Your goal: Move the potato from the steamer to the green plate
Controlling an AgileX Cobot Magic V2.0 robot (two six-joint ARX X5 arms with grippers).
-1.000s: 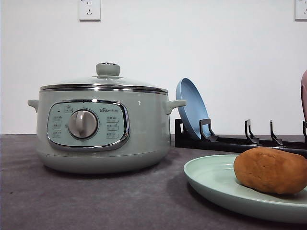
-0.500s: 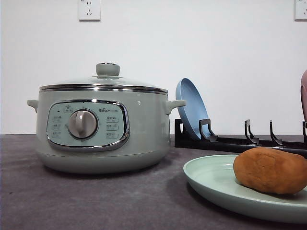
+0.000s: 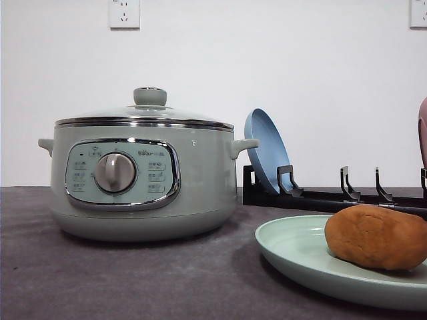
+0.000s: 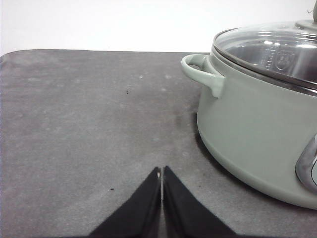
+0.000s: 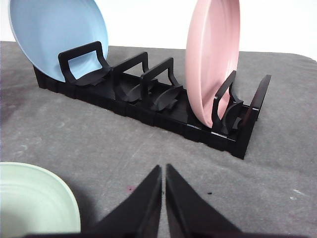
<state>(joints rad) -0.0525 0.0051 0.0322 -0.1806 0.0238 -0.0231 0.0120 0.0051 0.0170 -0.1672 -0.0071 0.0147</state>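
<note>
Your potato [image 3: 377, 237] lies on the green plate [image 3: 293, 250], to the right of the steamer [image 3: 143, 177], whose glass lid [image 3: 143, 113] is on. The panel lettering beside the silver dial [image 3: 115, 173] is too small to read. Both your left gripper [image 4: 162, 184] and right gripper [image 5: 164, 181] are closed, empty, above the grey mat [image 3: 120, 277].

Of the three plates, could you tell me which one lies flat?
The green plate, holding the potato; the blue plate and pink plate stand upright in the rack.
</note>
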